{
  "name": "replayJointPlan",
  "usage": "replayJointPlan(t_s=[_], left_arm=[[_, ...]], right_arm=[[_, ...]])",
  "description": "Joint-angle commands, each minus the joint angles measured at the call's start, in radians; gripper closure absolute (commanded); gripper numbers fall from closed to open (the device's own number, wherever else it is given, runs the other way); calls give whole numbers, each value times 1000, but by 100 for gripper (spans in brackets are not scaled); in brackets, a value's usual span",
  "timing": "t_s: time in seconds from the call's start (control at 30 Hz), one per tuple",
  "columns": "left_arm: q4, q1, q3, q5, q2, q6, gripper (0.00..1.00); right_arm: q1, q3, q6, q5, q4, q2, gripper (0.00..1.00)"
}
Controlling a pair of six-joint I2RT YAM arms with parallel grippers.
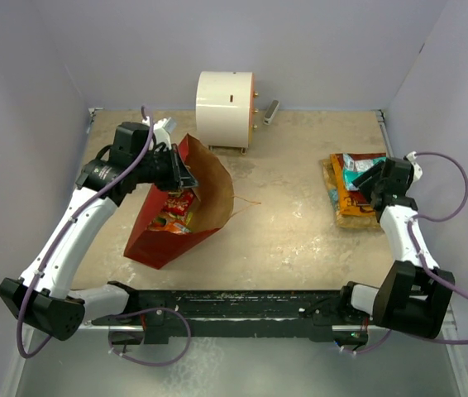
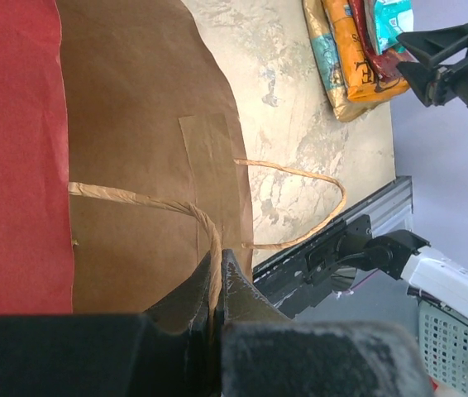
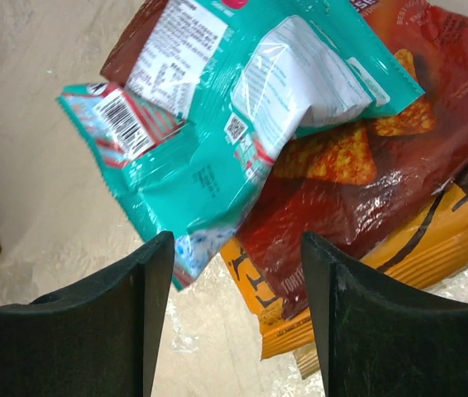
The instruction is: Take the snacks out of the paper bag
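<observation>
The paper bag (image 1: 161, 240), red outside and brown inside (image 2: 135, 107), lies tilted at the left with its mouth facing right. My left gripper (image 1: 186, 175) is shut on one twine handle (image 2: 135, 198), which is pinched between the fingertips (image 2: 216, 256). A red-and-yellow packet (image 1: 176, 211) shows inside the bag. At the right, snacks lie stacked on the table: a teal packet (image 3: 217, 141) on a red chip bag (image 3: 399, 165) on a yellow-orange bag (image 3: 432, 248). My right gripper (image 3: 238, 248) hangs open just above this pile (image 1: 351, 188), touching nothing.
A white cylinder (image 1: 226, 99) stands at the back centre with a small grey piece (image 1: 270, 111) beside it. The bag's other handle (image 2: 317, 178) trails on the table. Walls close in left, right and back. A black rail (image 1: 242, 302) runs along the near edge.
</observation>
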Motion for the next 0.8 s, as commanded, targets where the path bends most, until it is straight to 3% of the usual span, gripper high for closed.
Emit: replayJointPlan(t_s=[0.0,0.37,0.53,0.77], left_arm=[[10,4,47,-22,-26,-7,100],[-3,4,41,-72,-56,-13,100],[1,5,12,-85,-82,-41,100],[-2,5,1,-104,-100,-52,100]], right_arm=[[12,86,-110,-13,-102,-34,34],[195,174,-272,-178,-120,-7,26],[282,196,-322,-368,-93,40,26],[524,355,-331,-602,-141,207,24]])
